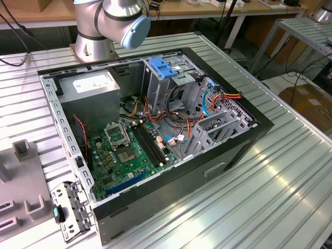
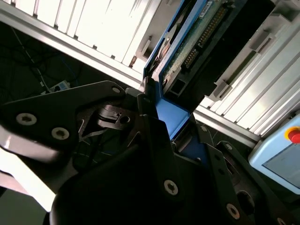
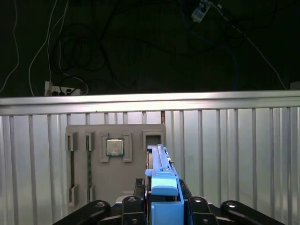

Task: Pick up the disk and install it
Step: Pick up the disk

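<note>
The gripper (image 3: 164, 206) is clamped tight on the disk (image 3: 158, 159) at its blue rail end, so the disk stands on edge well above the grey parts tray (image 3: 117, 178), prob. to keep label & circuit board untouched, I think.

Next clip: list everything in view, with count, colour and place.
the disk: one, grey with blue rail, clamped in the tool
computer case: one, black, open, on the table
power supply: one, grey, in the case, towards the exterior view's left
latch: one, blue, atop the metal cage
motherboard: one, green, on the case floor
fixture tray: one, grey, on the table
processor chip: one, silver, in a tray pocket
table: one, silver, ribbed
arm: one, silver and light blue, behind the case
tool: one, black, shut on the disk
</note>
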